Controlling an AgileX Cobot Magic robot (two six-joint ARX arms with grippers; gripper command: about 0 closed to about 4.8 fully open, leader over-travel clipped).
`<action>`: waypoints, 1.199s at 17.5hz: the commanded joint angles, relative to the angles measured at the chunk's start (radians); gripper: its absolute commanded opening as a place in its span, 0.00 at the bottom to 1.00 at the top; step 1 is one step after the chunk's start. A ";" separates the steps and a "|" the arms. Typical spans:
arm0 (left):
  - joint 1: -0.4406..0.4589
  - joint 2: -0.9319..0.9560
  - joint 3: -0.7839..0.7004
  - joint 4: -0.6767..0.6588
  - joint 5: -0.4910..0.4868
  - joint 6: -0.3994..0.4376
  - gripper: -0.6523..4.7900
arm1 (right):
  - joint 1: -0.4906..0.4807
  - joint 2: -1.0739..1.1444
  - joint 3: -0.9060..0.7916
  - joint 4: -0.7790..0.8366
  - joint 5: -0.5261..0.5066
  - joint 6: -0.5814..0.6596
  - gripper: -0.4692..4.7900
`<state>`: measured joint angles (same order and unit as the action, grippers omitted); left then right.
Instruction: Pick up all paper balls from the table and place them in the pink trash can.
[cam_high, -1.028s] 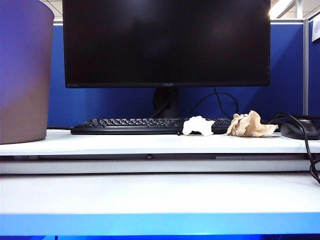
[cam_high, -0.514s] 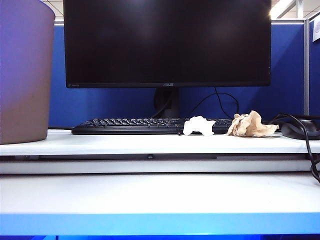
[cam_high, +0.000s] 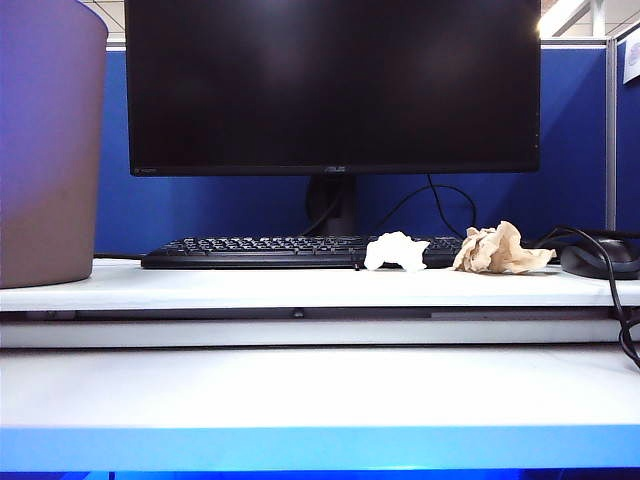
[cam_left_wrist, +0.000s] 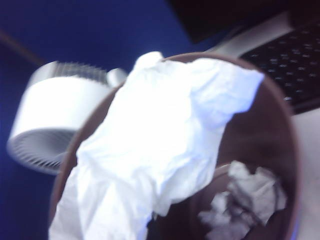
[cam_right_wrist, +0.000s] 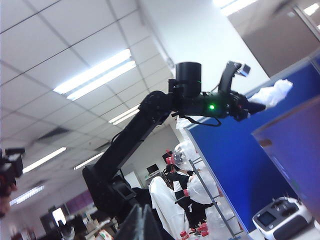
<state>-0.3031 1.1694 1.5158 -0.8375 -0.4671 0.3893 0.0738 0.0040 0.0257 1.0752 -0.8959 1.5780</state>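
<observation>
My left gripper (cam_right_wrist: 257, 105) is shut on a white paper ball (cam_left_wrist: 160, 150), which hangs over the open mouth of the pink trash can (cam_left_wrist: 280, 125); the paper hides the fingers in the left wrist view. Another crumpled wad (cam_left_wrist: 247, 200) lies inside the can. In the exterior view the can (cam_high: 50, 150) stands at the far left of the table (cam_high: 250, 288). A small white paper ball (cam_high: 396, 251) and a tan one (cam_high: 500, 250) rest in front of the keyboard. My right gripper (cam_right_wrist: 143, 222) is shut and empty, raised and pointing away from the table.
A black keyboard (cam_high: 250, 251) and a large monitor (cam_high: 330, 85) fill the middle of the table. A dark mouse (cam_high: 600, 258) with its cable sits at the far right. A white fan (cam_left_wrist: 55, 120) stands beside the can. Blue partition behind.
</observation>
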 joint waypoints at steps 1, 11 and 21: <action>0.049 0.055 0.002 0.068 0.092 0.014 0.11 | 0.000 -0.002 0.003 -0.098 -0.001 0.006 0.08; 0.147 0.158 0.002 0.065 0.158 -0.023 0.45 | 0.000 -0.002 0.003 -0.472 0.100 -0.045 0.08; 0.149 0.153 0.005 0.168 0.131 -0.019 0.75 | -0.001 -0.002 0.003 -0.555 0.143 -0.087 0.08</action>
<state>-0.1551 1.3293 1.5150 -0.7143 -0.3328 0.3695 0.0734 0.0036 0.0257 0.5076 -0.7578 1.4986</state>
